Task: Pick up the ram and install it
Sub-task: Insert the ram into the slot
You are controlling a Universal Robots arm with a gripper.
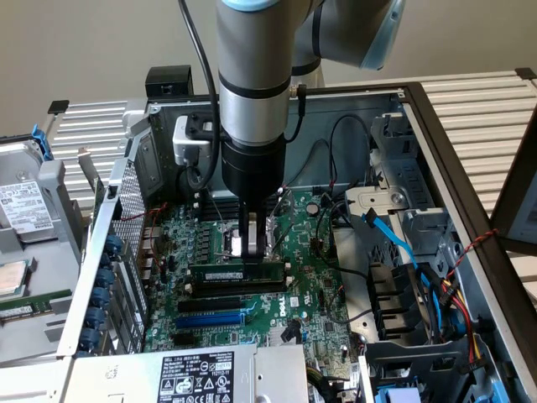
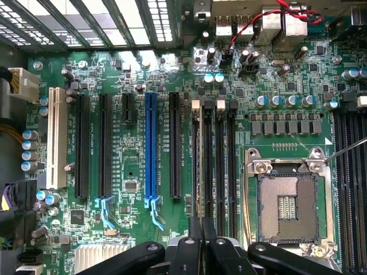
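**A:** Gripper (image 1: pixel 252 250) is pinched on the ram (image 1: pixel 214 274) at mid-length. It stands on edge at the memory slots (image 2: pixel 221 149).

**B:** Handling?

**A:** Light, stiff, fragile, I'd judge. I'd grip the bare top edge. In the exterior view, the blue expansion slot (image 1: pixel 210 319) is at six o'clock.

Dk-green ram (image 1: pixel 237 274) w/ black chips, blue slot (image 2: pixel 151 149), white slot (image 2: pixel 56 137), green mobo (image 2: pixel 298 86), red-black twisted wires (image 2: pixel 246 28)

The grey robot arm (image 1: pixel 252 101) hides the rear of the green motherboard (image 1: pixel 312 295) in the exterior view, and the black gripper (image 1: pixel 249 248), pinched shut, covers part of the top edge of the long dark-green ram stick (image 1: pixel 214 275). Print on the white paper label (image 1: pixel 197 382) is too small to read.
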